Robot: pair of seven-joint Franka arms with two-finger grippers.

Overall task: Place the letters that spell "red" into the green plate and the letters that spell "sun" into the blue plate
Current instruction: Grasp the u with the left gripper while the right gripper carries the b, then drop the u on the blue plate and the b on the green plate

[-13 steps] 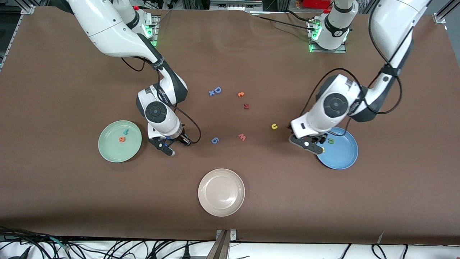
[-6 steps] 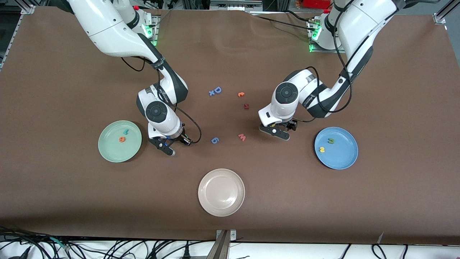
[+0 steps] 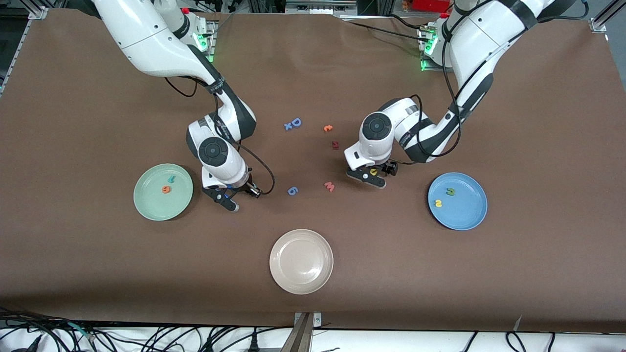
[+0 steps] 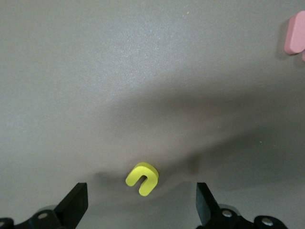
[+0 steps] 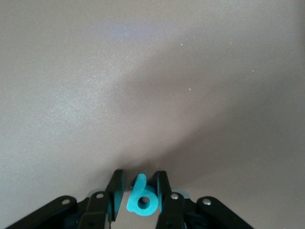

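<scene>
The green plate [image 3: 156, 205] holds the teal "r" [image 3: 171, 179] and the orange "e" [image 3: 167, 189]. Beside it, my right gripper [image 3: 229, 199] is low at the table, and its fingers [image 5: 164, 188] are closing around the teal "d" [image 5: 143, 198]. The blue plate [image 3: 464, 212] holds the dark green "n" [image 3: 450, 192] and the yellow "s" [image 3: 438, 203]. My left gripper [image 3: 372, 174] hangs open over the yellow "u" [image 4: 142, 178], which lies flat between its wide-spread fingers [image 4: 72, 206], untouched.
An off-white plate [image 3: 301, 281] sits nearest the front camera. Loose letters lie mid-table: a pink "w" [image 3: 329, 186], a blue "6" shape [image 3: 292, 191], a blue "D" [image 3: 295, 122], an orange "c" [image 3: 328, 128] and a dark red letter [image 3: 335, 144].
My left arm has swung from over the blue plate toward the middle of the table and now sits over the yellow "u". My right gripper stayed in place.
</scene>
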